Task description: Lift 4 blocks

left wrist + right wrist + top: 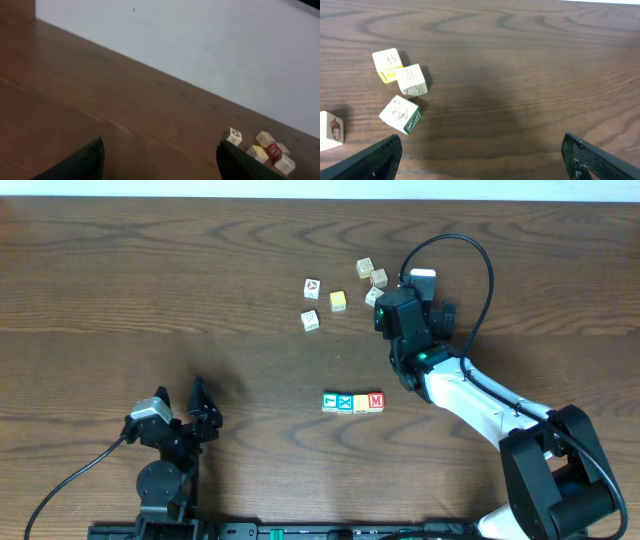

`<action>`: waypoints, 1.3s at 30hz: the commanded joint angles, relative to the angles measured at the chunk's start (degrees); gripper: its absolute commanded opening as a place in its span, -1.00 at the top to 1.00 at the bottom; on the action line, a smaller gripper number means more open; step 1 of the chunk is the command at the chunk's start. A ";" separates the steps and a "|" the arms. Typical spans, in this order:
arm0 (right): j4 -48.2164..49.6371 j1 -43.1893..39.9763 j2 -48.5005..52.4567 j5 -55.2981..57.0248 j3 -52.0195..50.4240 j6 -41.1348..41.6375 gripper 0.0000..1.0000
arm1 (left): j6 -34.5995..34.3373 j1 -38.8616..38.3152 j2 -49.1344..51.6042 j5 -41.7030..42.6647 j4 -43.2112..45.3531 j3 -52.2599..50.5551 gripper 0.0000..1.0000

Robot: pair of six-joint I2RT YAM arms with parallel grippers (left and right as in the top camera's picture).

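The four blocks lie in a tight row mid-table: teal-green (330,402), blue with a white X (346,402), yellow-orange (361,402) and red with an M (376,401). Nothing touches them. My left gripper (207,401) is raised at the left, well apart from the row. Its jaws are open over bare wood in the left wrist view (161,144). My right gripper (481,141) is open wide over bare table. Seen from overhead, its wrist (405,320) hovers behind and to the right of the row, and the fingers are hidden beneath it.
Loose cream cubes (312,286) and a pale yellow cube (338,301) are scattered behind the row. Three cream cubes (411,80) lie just left of the right gripper. Blurred cubes (260,150) show by the left gripper's right finger. A cable (480,255) loops above the right arm.
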 commanded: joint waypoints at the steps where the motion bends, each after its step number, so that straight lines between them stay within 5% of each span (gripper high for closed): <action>1: 0.00 -0.46 0.33 0.92 0.35 -0.44 -0.99 | -1.57 0.28 -0.50 -0.46 -3.61 -0.37 -0.44; 33: -0.09 -0.46 -0.17 0.90 0.35 -0.44 -0.98 | -0.70 0.28 -0.22 -0.28 -3.52 -0.37 -0.44; 39: -8.48 -0.44 -8.48 0.66 0.22 -0.44 -0.98 | -0.70 0.28 -0.22 -0.28 -3.50 -0.37 -0.45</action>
